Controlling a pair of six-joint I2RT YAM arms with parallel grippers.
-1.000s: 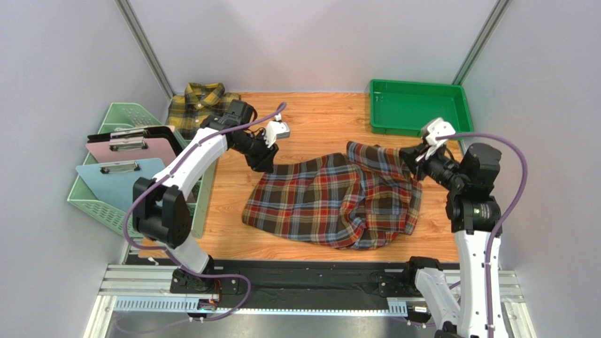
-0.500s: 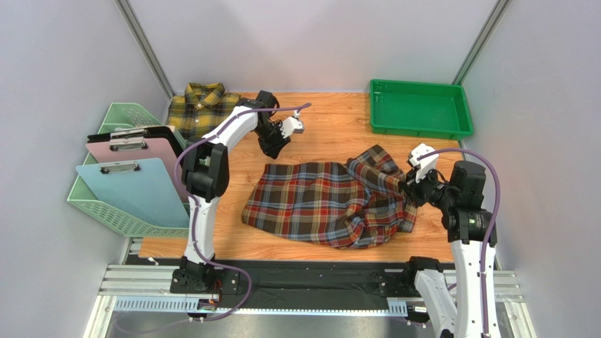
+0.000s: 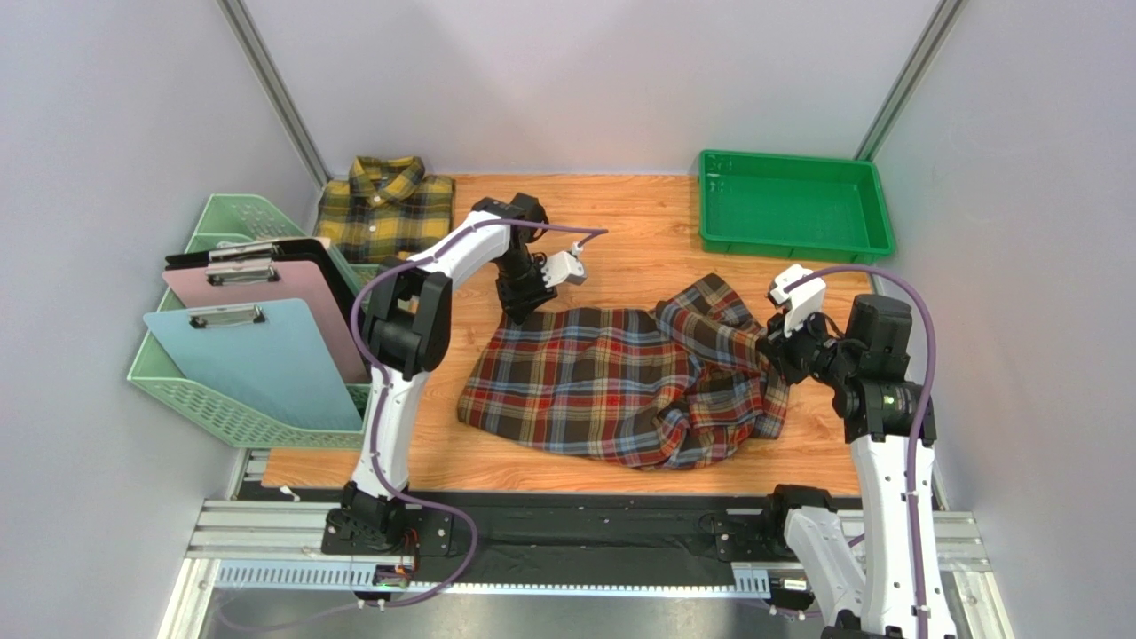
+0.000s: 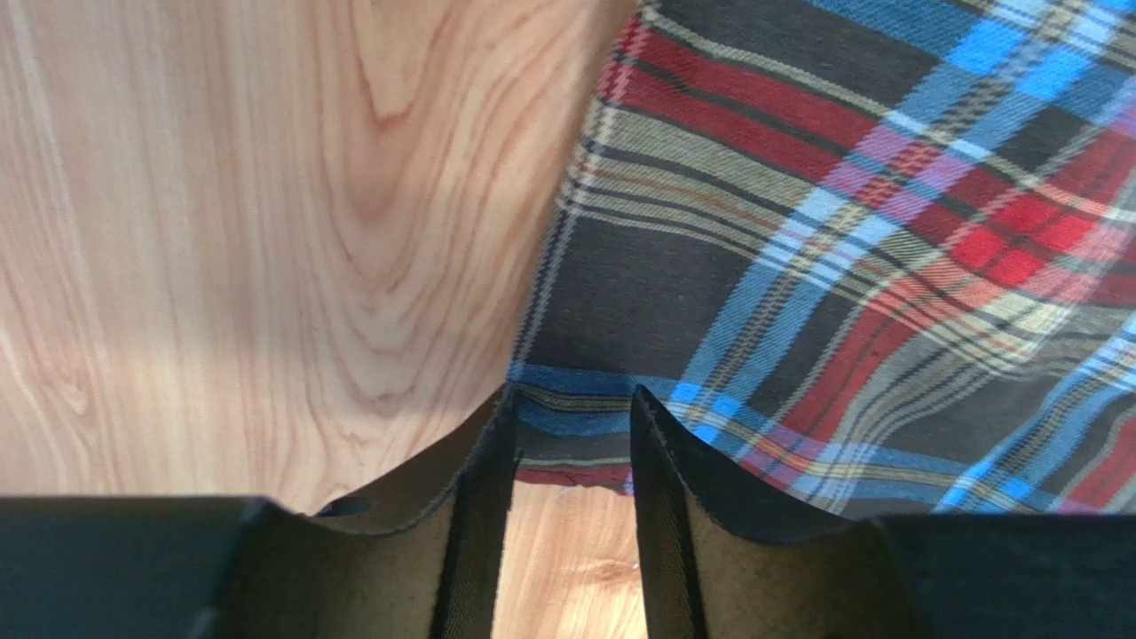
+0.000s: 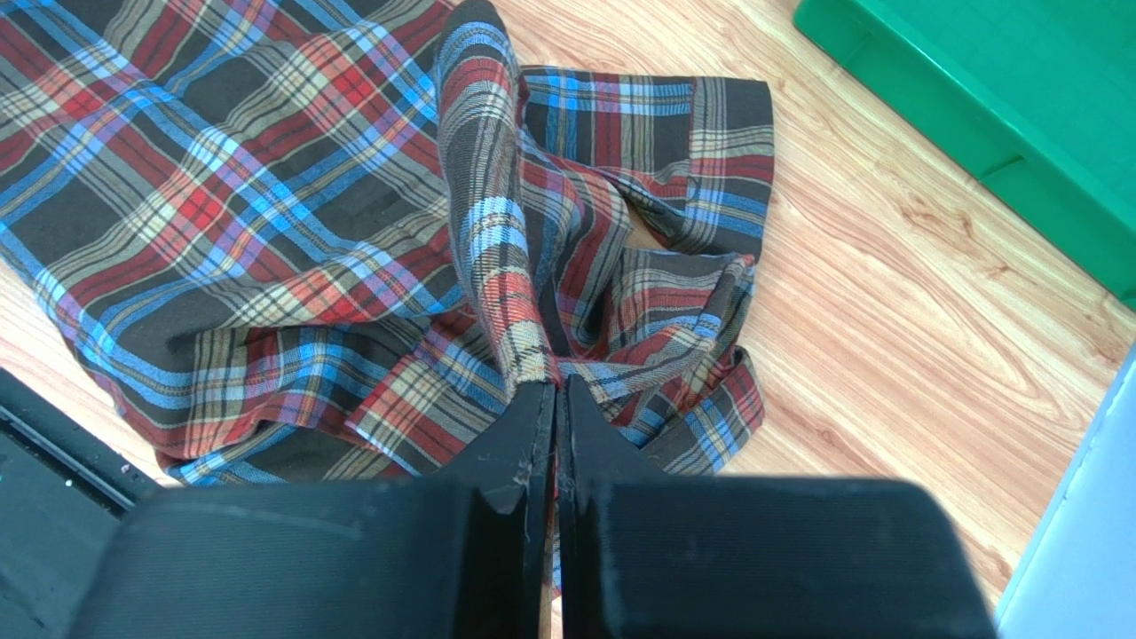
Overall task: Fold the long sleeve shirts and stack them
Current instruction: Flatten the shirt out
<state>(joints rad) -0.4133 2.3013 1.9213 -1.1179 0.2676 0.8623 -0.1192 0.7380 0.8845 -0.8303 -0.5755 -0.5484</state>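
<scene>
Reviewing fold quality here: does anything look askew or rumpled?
Yes. The red plaid shirt lies unevenly: its right side is bunched into twisted ridges where the right gripper pinches it, while its left part lies flat.

left arm (image 3: 400, 313) reaches from the near edge out over the far-left part of the surface (image 3: 640, 226), elbow raised. Its wrist is folded back so the left gripper (image 3: 526, 304) points down, tips low. Its fingers (image 4: 474, 533) sit partly apart with a clear gap and nothing clamped. right arm (image 3: 883, 400) stands upright by the right edge, forearm turned inward. right gripper (image 3: 771, 350) is raised, fingers (image 5: 523, 439) pressed together, pinching a raised ridge of the red plaid shirt (image 5: 267, 200).
</scene>
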